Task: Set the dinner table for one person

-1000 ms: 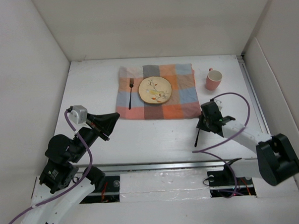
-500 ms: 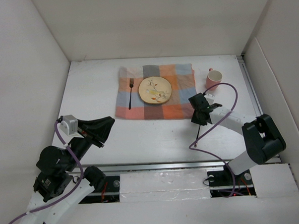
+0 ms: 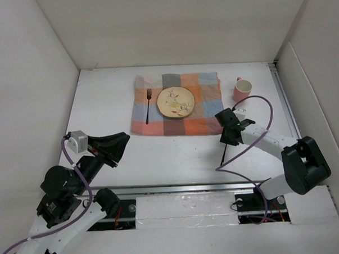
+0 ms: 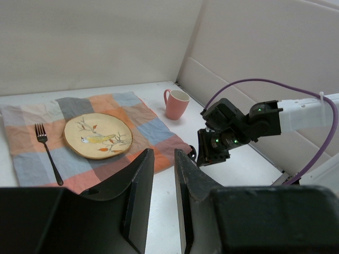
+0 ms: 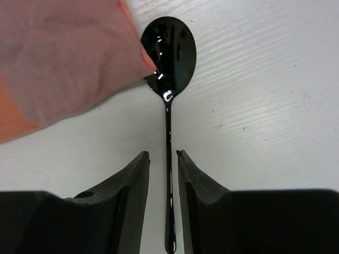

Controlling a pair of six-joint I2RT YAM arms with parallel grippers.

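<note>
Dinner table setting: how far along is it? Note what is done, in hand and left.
Done: plate and fork lie on the checked cloth, pink mug beside it on the dinner table. In hand: the right gripper has its jaws astride the black spoon at the cloth's corner. Left: placing that spoon by the plate.

Dinner table: large flat matte white rectangular tabletop, level, plain, unmarked. It forms the floor of an enclosure, with white walls standing along its left, far and right sides. In the right wrist view its surface shows faint fine streaks.
</note>
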